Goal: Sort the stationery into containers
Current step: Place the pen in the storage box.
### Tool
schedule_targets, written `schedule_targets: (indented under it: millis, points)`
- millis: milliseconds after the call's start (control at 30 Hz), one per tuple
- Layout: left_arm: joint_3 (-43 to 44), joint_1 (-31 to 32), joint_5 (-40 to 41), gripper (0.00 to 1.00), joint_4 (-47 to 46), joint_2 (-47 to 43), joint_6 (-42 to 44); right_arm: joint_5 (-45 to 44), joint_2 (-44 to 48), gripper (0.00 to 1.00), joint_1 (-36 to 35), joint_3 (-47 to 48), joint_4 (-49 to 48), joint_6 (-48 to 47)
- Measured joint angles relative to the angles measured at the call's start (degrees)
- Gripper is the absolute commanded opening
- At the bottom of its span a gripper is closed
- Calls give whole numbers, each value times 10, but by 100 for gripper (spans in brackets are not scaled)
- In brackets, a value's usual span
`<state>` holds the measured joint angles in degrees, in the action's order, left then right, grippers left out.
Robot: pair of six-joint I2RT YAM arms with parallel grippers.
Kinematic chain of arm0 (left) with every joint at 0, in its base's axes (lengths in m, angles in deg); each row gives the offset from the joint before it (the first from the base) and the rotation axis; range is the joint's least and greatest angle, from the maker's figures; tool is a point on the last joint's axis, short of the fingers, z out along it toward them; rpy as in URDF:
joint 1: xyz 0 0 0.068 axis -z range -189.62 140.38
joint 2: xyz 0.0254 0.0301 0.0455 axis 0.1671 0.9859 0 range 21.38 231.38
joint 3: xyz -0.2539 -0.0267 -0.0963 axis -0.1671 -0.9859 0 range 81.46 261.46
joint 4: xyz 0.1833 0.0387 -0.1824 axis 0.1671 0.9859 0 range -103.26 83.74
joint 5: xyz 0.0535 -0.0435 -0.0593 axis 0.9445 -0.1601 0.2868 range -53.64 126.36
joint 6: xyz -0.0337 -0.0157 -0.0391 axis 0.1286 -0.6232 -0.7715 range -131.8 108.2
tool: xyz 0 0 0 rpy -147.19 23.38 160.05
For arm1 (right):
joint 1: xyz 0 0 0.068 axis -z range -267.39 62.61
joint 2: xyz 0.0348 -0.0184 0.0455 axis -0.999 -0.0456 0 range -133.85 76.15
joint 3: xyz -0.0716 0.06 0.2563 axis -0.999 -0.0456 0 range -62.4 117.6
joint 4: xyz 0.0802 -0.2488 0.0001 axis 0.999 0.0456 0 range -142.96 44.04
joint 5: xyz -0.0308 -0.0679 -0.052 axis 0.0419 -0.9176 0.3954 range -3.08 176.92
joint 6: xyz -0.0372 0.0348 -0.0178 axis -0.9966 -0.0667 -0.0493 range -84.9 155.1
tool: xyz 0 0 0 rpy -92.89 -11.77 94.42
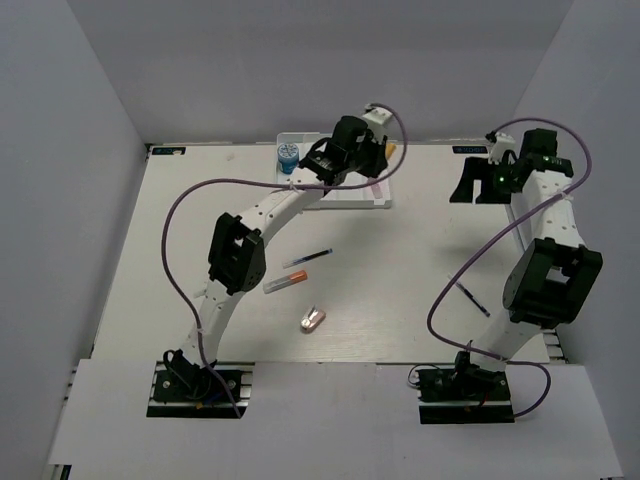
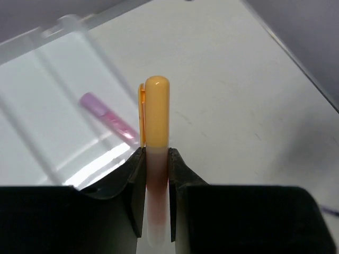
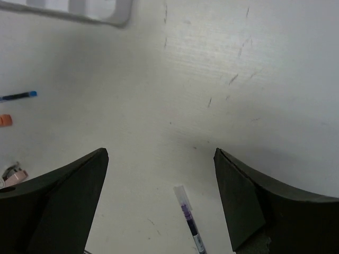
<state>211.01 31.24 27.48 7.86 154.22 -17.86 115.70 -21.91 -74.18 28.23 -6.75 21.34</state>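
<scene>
White surface point(image 1: 420, 270) lies under both arms. Your left end effector point(image 2: 157, 156), stretched far forward, pinches an orange-capped, pale-barrelled marker point(image 2: 157, 106), with the tray point(image 2: 42, 69) just to its left. Your right end effector point(image 3: 159, 153) gapes wide above a dark pen point(image 3: 189, 225).

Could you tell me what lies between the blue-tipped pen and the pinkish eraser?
An orange-capped marker lies between the blue-tipped pen and the eraser, shown in top view.

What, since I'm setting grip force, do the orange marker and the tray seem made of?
The orange marker looks like hard plastic, smooth and semi-gloss: even colour, soft sheen, moulded clip on the cap. The tray is probably white plastic, glossy: bright streaks on its floor, walls slightly see-through.
</scene>
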Motion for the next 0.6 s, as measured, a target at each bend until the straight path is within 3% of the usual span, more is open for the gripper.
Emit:
schedule_targets:
  millis: [200, 600]
  points:
    - [-21, -45, 110, 14, -85, 50, -114, -18, 25, 86, 13, -114, -15, -6]
    - [-3, -39, 115, 14, -247, 150, -193, -16, 55, 86, 15, -125, -32, -18]
